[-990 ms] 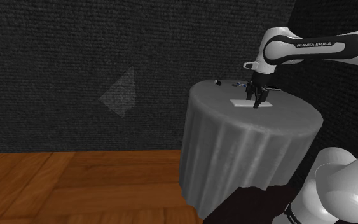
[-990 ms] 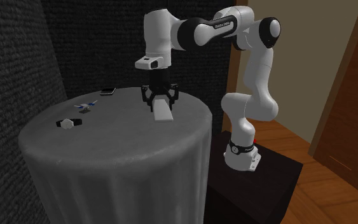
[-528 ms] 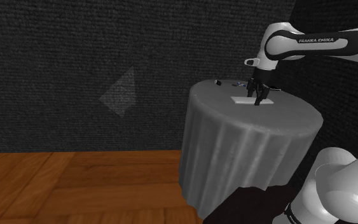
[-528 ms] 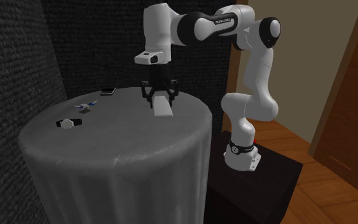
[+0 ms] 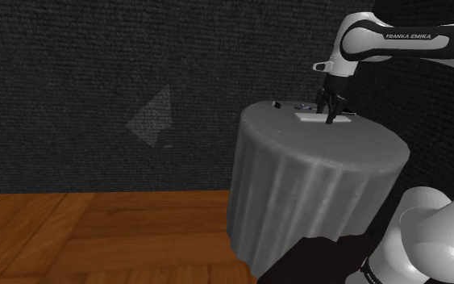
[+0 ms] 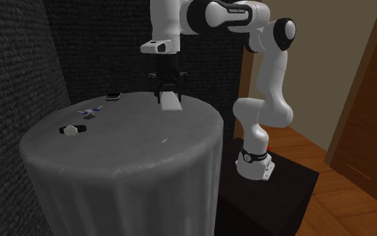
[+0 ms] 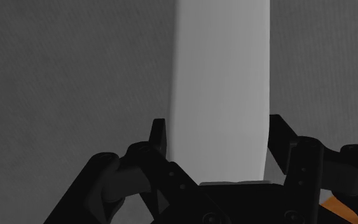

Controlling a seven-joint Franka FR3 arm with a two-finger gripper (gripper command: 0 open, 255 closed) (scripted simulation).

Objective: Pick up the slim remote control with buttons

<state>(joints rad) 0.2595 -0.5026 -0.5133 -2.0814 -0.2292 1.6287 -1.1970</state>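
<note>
At the second exterior view's left, a small black-and-white object (image 6: 73, 129) lies on the draped surface (image 6: 133, 161). Further right, the plain white remote (image 6: 172, 104) is pinched in the hand (image 6: 170, 96), apparently just above that surface. The lift is judged underway; a steady rise is needed next.

Tallying from second exterior view.
- Round cloth-draped table (image 6: 113, 174): 1 showing.
- White arm (image 6: 268, 74): 1, sitting on 1 dark box stand (image 6: 277, 191).
- Black gripper (image 6: 168, 95): 1, carrying 2 fingers (image 7: 158, 137), both appearing in wrist view.
- Small things showing at tabletop: 4 in total, every kind appearing singly:
  - plain white slab remote (image 6: 171, 102): 1
  - flat black slab (image 6: 114, 96): 1
  - small blue-and-white item (image 6: 90, 111): 1
  - black-and-white item (image 6: 73, 129): 1
</note>
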